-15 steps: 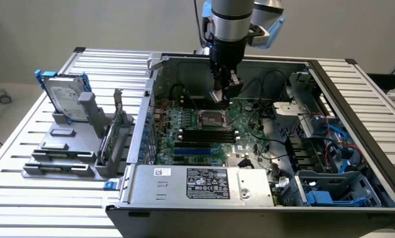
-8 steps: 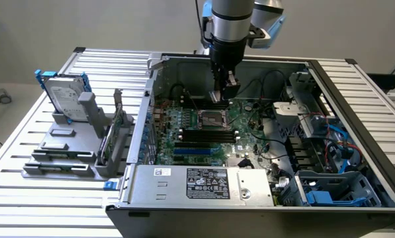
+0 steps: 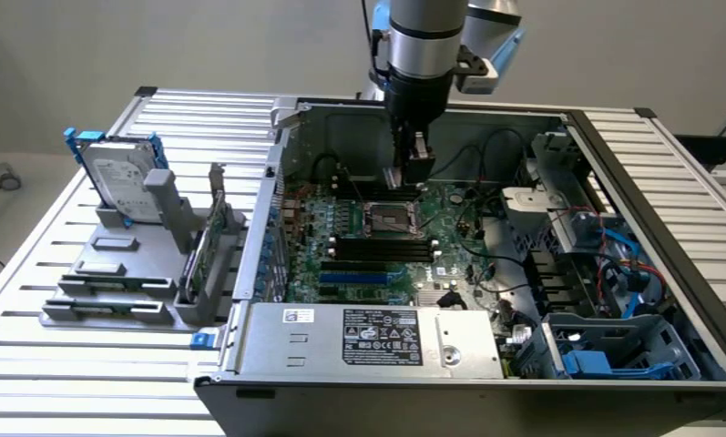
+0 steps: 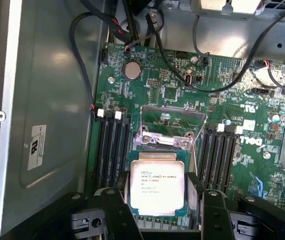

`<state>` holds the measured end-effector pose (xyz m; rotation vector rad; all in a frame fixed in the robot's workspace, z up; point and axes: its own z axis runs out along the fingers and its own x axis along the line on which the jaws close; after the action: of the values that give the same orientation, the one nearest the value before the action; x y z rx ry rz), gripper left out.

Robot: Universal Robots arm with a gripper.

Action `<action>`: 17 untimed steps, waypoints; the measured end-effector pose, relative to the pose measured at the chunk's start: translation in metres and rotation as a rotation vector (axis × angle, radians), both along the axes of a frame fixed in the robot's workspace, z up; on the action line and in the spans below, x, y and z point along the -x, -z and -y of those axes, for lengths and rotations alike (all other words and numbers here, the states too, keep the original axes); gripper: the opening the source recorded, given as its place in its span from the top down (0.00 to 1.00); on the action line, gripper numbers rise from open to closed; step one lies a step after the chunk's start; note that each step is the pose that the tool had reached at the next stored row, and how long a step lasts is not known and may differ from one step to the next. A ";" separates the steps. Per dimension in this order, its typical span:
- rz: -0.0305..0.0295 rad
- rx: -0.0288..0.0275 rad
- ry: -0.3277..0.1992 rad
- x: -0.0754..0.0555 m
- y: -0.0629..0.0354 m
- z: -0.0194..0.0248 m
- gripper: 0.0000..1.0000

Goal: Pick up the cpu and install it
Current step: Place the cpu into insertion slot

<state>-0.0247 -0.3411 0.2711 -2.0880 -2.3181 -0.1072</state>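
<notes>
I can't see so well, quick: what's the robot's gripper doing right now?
The gripper: closed, holding the cpu.

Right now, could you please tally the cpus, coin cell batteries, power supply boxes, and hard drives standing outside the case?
cpu: 1
coin cell battery: 1
power supply box: 1
hard drive, outside the case: 1
Total: 4
</notes>
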 end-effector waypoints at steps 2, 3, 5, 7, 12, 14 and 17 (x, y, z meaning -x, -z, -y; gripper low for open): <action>-0.0026 0.0004 0.016 0.001 0.0011 -0.0004 0.45; -0.0031 0.0005 0.021 0.001 0.0017 -0.0007 0.45; -0.0030 0.0006 0.028 0.005 0.0036 -0.0016 0.45; -0.0030 0.0016 0.034 0.011 0.0062 -0.0031 0.45; -0.0030 0.0043 0.070 0.015 0.0136 -0.0051 0.45; -0.0031 0.0045 0.072 0.015 0.0136 -0.0050 0.45; -0.0029 0.0042 0.072 0.015 0.0137 -0.0051 0.45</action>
<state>-0.0395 -0.3360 0.2574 -2.1722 -2.2440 -0.1004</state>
